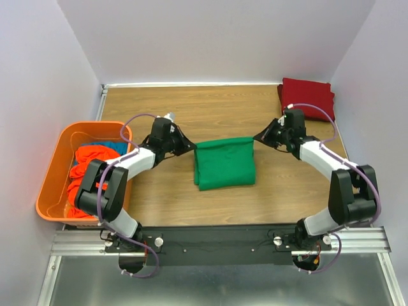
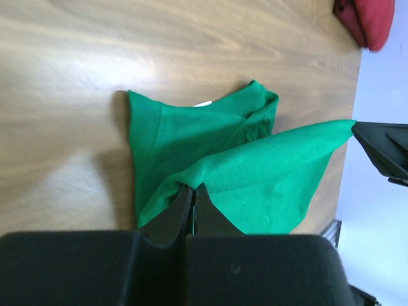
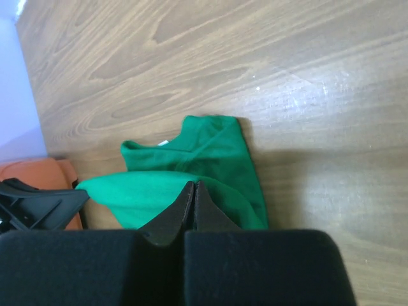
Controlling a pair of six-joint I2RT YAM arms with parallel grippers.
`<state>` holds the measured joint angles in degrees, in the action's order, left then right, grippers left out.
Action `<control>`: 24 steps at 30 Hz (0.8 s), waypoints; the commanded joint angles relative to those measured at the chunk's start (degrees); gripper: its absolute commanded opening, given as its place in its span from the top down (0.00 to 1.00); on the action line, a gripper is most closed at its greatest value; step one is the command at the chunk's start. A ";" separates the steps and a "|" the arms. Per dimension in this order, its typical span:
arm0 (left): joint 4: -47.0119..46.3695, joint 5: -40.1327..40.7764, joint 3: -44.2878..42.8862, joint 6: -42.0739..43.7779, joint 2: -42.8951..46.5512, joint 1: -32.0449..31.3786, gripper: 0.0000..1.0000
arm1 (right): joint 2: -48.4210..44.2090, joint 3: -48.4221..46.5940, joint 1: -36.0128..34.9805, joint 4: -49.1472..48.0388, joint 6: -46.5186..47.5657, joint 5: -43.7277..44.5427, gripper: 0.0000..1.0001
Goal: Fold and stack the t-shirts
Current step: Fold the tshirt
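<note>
The green shirt point(image 1: 224, 167) lies mid-table point(image 1: 159, 108), long axis left to right. The left gripper point(image 1: 190, 148) and right gripper point(image 1: 257, 136) are each pinched tight on a corner, holding that edge raised. Part of the shirt lies farther than both, so I'd expect the fold to go toward the far edge.

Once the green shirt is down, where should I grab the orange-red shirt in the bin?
Pinch a raised fold on top of the orange-red shirt, coming straight down with the left gripper. It lies crumpled in the orange bin, whose walls would likely block a sideways approach, and no hem or corner shows clearly.
</note>
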<state>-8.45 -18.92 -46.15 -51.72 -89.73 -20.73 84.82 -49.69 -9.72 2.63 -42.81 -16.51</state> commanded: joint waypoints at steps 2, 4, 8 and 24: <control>4.31 -0.33 -3.06 4.26 -3.33 4.03 1.00 | 5.70 -7.33 -0.04 1.23 1.67 4.38 0.97; 4.49 -0.33 -4.12 4.97 -4.39 5.43 1.00 | 8.51 -9.19 -0.04 1.06 1.94 5.00 0.95; 3.00 -1.12 -5.79 4.88 -7.99 7.54 1.00 | 15.19 -16.38 0.05 0.71 2.55 5.00 0.93; 4.49 -2.01 -15.98 7.07 -11.26 11.94 0.60 | 15.31 -17.82 -3.10 -1.32 5.98 -6.25 0.69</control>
<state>-6.00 -21.69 -59.46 -47.33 -104.42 -9.37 109.30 -72.47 -10.50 1.48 -38.87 -19.25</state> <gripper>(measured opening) 0.386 0.299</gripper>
